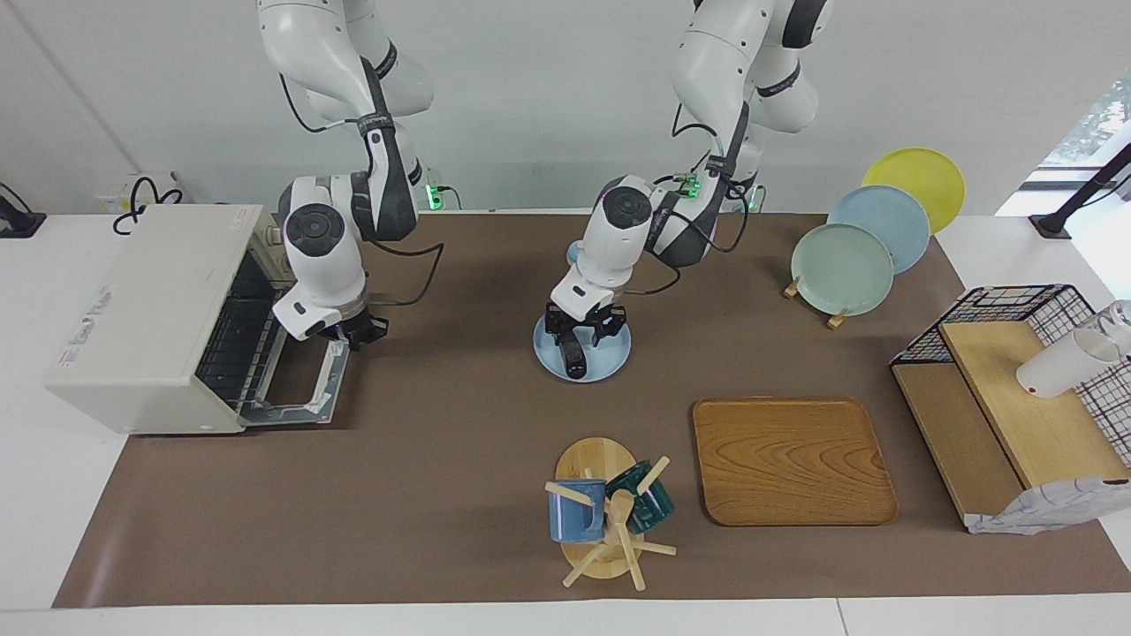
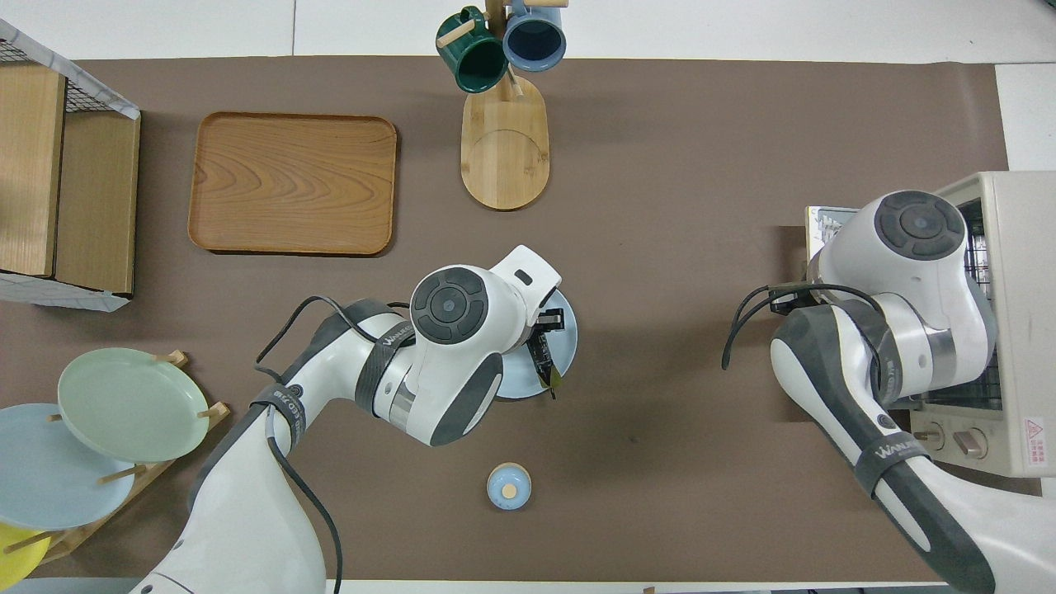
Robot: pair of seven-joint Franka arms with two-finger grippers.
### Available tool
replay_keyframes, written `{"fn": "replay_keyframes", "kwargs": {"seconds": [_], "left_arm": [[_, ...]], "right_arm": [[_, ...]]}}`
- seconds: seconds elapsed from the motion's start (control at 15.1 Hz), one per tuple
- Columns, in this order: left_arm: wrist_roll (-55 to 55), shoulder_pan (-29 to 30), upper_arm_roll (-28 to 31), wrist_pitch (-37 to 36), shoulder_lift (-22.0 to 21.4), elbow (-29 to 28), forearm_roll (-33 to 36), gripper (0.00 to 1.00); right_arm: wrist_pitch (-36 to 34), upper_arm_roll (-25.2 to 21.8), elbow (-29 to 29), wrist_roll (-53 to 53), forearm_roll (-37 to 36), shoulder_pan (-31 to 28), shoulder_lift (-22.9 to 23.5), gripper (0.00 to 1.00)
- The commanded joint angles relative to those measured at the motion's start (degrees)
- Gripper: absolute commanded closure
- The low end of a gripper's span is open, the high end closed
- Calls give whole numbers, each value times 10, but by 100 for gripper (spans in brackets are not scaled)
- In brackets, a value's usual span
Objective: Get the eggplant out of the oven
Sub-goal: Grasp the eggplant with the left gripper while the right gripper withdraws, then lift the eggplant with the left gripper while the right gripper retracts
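Eggplant (image 1: 573,355) out of oven (image 1: 150,318), lying on blue plate (image 1: 610,358) mid-bench. Left pincer (image 1: 583,337) astride it, closing, not yet gripping. Right pincer (image 1: 358,334) over dropped oven door at the bench's right-arm end, fingers unreadable, on the move.

light: bright, even (window glare at one corner) | shadows: soft, short | focus: sharp

A wooden tray (image 1: 793,459) lies flat on the brown mat (image 1: 442,495). Beside it stands a wooden mug rack (image 1: 601,521) with a blue mug (image 1: 576,511) and a green mug (image 1: 645,503) hanging on it. Three plates, green (image 1: 841,268), blue (image 1: 884,221) and yellow (image 1: 919,181), lean in a stand. A wire basket shelf (image 1: 1016,389) holds a white cup (image 1: 1060,364). A little blue lid (image 2: 509,485) sits alone on the mat.
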Motion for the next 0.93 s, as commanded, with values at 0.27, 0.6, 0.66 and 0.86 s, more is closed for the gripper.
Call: {"fn": "replay_keyframes", "kwargs": {"seconds": [0.27, 0.6, 0.66, 0.86], "left_arm": [[-10, -10, 11, 5, 3, 6, -6, 100], [-1, 16, 31, -64, -20, 36, -4, 100], [7, 36, 33, -89, -23, 52, -2, 100], [83, 109, 31, -160, -23, 106, -2, 100]], "right_arm": [[-112, -1, 63, -82, -8, -45, -33, 100], [-154, -2, 98, -138, -8, -78, -33, 100], [-157, -2, 100, -151, -8, -86, -35, 100], [-170, -2, 100, -191, -6, -113, -53, 100]]}}
